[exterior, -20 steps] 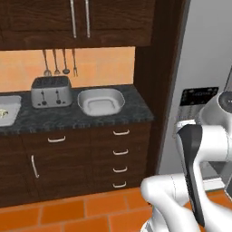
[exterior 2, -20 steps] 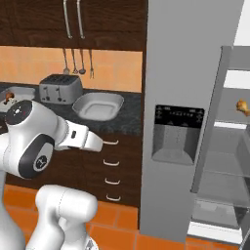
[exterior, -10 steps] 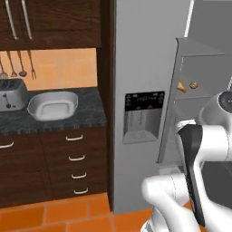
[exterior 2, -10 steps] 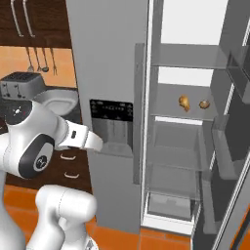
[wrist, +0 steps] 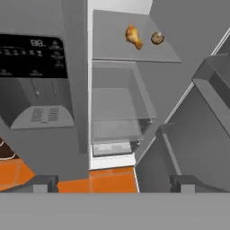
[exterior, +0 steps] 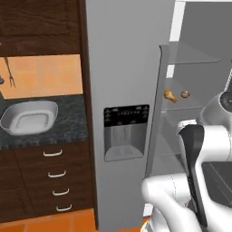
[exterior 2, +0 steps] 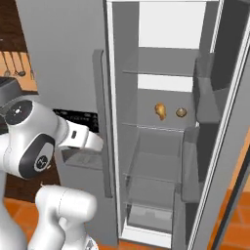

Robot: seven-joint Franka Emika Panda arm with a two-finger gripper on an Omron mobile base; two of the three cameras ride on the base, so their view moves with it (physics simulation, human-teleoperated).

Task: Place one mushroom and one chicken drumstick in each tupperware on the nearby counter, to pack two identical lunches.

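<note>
A golden-brown chicken drumstick (exterior 2: pixel 159 110) and a small tan mushroom (exterior 2: pixel 181 112) lie side by side on a middle shelf of the open fridge. They also show as the drumstick (exterior: pixel 170 94) and mushroom (exterior: pixel 185 94) in the left base view. In the hand view the drumstick (wrist: pixel 132 36) and mushroom (wrist: pixel 157 38) sit far ahead at the top. My gripper (wrist: pixel 114 184) is open, fingertips (wrist: pixel 45 183) wide apart with nothing between them. One tupperware (exterior: pixel 29 118) with rounded corners stands empty on the black counter (exterior: pixel 68 124) at the left.
The grey fridge door with its dispenser panel (exterior: pixel 126 131) stands shut between the counter and the open compartment. The open right door (exterior 2: pixel 229 127) carries bins. Glass shelves and a bottom drawer (wrist: pixel 112 147) lie below the food. Dark drawers (exterior: pixel 54 176) sit under the counter.
The whole scene has slid left as the base moved right: the toaster has passed almost out of frame, the counter is still in view at the left and the open fridge has come in front. The gripper stays open.
</note>
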